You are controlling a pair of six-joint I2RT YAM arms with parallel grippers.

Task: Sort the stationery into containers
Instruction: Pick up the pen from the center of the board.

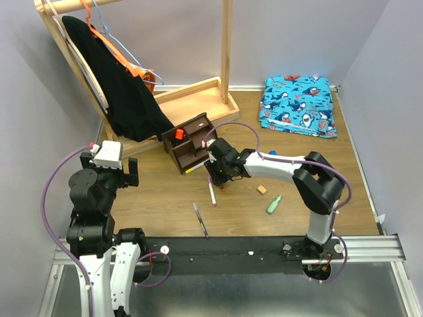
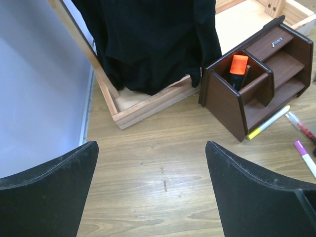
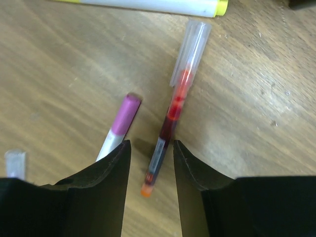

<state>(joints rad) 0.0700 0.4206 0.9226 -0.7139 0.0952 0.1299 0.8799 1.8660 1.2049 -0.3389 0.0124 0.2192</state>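
Your organiser (image 1: 188,142) stands left of centre toward the far edge of the counter (image 1: 152,205). The left wrist view, past the wide-open left gripper (image 2: 152,148), shows an orange-capped marker (image 2: 238,66) upright in its end compartment. From above, the right gripper (image 3: 150,148) hides what lies under it, but its own camera shows jaws narrowly parted astride a red pen (image 3: 173,113), pink marker (image 3: 118,126) just beside.

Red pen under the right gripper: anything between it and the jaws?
Nothing visible. The red pen lies with its lower end between the open jaws of the right gripper. The pink-capped marker lies close beside one jaw.
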